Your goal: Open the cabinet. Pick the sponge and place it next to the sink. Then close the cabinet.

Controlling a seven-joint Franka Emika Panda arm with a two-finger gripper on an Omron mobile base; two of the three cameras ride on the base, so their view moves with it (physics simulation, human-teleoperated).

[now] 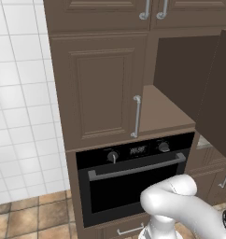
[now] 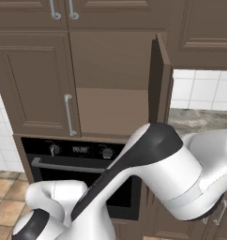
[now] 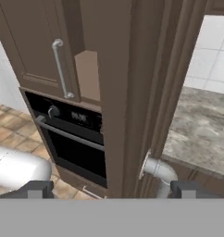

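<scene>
In the left base view the cabinet fills the centre, its right door swung open at the right edge over a bare shelf; no sponge shows. The right base view shows that door edge-on at centre above the oven. In the hand view the fingers stand spread at the bottom, straddling the door's handle without pinching it, bench at right. Opening looks half done; picking, placing and closing remain.

Glossy white arm, seemingly black joints

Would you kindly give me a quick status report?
Gripper open, holding nothing, at the right door edge. Cabinet half open: right door swung out, left door shut. Shelf bare, no sponge seen.
</scene>
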